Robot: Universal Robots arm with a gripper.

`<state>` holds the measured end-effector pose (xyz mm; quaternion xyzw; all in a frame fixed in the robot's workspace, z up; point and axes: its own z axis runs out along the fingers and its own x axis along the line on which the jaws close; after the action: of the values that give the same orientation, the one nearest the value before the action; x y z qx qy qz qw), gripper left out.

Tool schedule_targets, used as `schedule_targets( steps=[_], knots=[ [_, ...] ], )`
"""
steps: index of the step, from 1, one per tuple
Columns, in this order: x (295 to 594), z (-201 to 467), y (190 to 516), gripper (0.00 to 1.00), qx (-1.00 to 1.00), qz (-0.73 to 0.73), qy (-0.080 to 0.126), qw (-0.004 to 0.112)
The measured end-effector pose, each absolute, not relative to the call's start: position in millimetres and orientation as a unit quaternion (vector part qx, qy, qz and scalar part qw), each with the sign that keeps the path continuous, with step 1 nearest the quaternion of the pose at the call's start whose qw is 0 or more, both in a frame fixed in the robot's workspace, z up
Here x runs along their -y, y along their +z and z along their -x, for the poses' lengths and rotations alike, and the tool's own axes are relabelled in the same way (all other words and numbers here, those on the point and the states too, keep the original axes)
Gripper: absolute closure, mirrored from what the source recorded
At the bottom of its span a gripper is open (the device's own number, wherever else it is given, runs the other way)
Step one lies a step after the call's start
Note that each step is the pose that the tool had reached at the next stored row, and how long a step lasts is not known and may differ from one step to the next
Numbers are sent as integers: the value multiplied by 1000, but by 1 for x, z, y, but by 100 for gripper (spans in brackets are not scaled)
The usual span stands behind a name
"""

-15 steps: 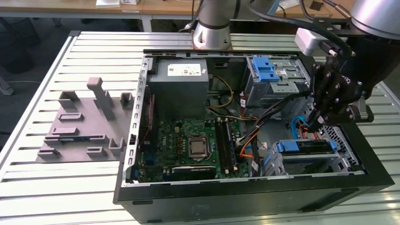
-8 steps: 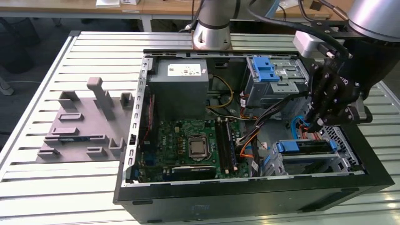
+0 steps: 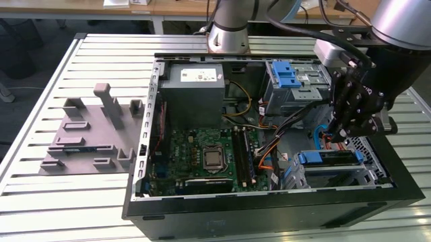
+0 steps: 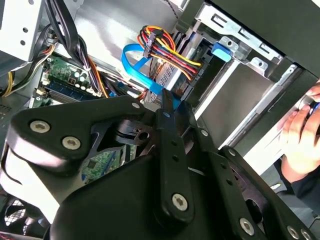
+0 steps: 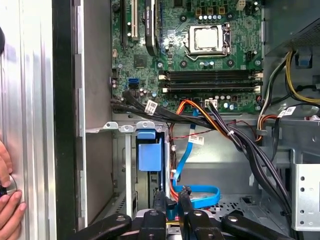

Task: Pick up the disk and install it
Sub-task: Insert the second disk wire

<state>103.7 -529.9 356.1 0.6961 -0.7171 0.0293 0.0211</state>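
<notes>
Gripper (image 3: 340,135) fingers pressed nearly together, empty, inside the case (image 3: 269,201) beside the disk (image 3: 333,159)

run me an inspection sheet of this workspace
surface: slatted metal table, carrying an open computer case
job's things: the disk, blue-framed, appears seated in the case's lower bay
clutter: grey fixture plate with upright blocks, beside the case on the exterior view's left
grippers: the claw hangs inside the case just above the disk's bay; whether it grips anything cannot be told
cables: blue flat cable looped near the claw; black and orange bundle crossing below the motherboard
surroundings: a person's hand by the case's outer wall; desks behind the table
</notes>
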Motion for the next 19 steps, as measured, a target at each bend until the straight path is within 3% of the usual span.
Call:
schedule_targets(
  steps=[4, 6, 14, 19],
  knots=[
    [530, -104, 354, 75, 716, -697, 29, 21],
    [530, -104, 354, 83, 716, -697, 29, 21],
    [530, -103, 350, 84, 719, -694, 30, 20],
    [531, -98, 348, 84, 720, -693, 35, 11]
  ],
)
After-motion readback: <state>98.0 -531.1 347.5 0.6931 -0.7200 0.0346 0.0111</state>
